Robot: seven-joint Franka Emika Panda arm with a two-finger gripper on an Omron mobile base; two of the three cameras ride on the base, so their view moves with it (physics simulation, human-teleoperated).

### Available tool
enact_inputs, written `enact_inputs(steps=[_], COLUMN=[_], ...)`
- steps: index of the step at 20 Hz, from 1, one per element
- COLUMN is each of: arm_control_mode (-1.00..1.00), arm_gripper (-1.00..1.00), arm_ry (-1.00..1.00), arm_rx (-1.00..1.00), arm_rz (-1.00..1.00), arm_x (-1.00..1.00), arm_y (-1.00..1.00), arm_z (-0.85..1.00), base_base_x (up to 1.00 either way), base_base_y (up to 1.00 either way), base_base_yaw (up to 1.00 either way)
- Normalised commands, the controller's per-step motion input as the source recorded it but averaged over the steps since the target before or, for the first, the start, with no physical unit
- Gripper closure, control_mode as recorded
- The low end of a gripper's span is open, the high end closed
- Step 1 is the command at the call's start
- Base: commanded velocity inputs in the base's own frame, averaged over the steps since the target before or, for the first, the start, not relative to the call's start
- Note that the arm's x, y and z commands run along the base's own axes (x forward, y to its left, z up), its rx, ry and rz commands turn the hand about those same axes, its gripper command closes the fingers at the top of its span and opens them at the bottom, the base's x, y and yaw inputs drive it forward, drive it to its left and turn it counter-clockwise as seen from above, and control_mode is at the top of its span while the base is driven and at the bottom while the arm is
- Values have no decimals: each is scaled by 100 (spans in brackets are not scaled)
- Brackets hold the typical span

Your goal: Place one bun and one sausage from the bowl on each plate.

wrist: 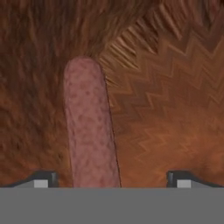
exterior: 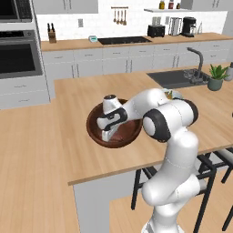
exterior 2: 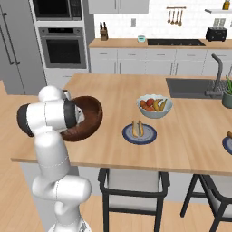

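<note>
1. Clearly the step in hand is the pick of a sausage (wrist: 89,127): the fingers (wrist: 111,179) are down inside the bowl (exterior: 98,132), spread wide and grasping nothing, one tip on each side of the hand view with the sausage lying between them, nearer the left one.
2. The sausage rests lengthwise on the bowl's dark wooden floor, running straight away from the hand; I see no bun beside it in the hand view.
3. The bowl sits on the worktop (exterior 2: 118,95) near its front left corner in the right base view, with the arm bent over its rim.
4. One plate (exterior 2: 139,134) lies well to the right of the bowl and already carries two pale long pieces, which I judge to be the two halves of one split bun, though they are too small to be sure.
5. A second plate (exterior 2: 228,145) just shows at the right edge of the right base view, with something small on it that I cannot identify.
6. The next move, as I judge it, calls for shifting the hand slightly toward the sausage so it sits centred, then closing across its width and lifting clear of the bowl's high wall.
7. Between the bowl and the far plate stand the fruit bowl (exterior 2: 154,106) and the loaded plate; a carry should pass above both.
8. The sink (exterior 2: 190,86) and the potted plant (exterior: 215,77) lie behind, out of the way.
</note>
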Motion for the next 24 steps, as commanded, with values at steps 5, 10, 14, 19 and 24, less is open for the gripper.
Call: enact_inputs(steps=[5, 10, 14, 19, 24], arm_control_mode=[-100, -100, -100, -100, -100], arm_gripper=[100, 100, 100, 100, 100], arm_ry=[2, 7, -3, -33, -27], arm_rx=[-6, 0, 0, 9, 1], arm_rz=[0, 0, 0, -13, -26], arm_x=[-2, 0, -23, -25, -33], arm_y=[-37, -19, -27, -63, -90], arm_z=[-92, -42, -17, 98, 100], base_base_x=[0, 0, 0, 0, 0], base_base_y=[0, 0, 0, 0, 0], base_base_yaw=[0, 0, 0, 0, 0])
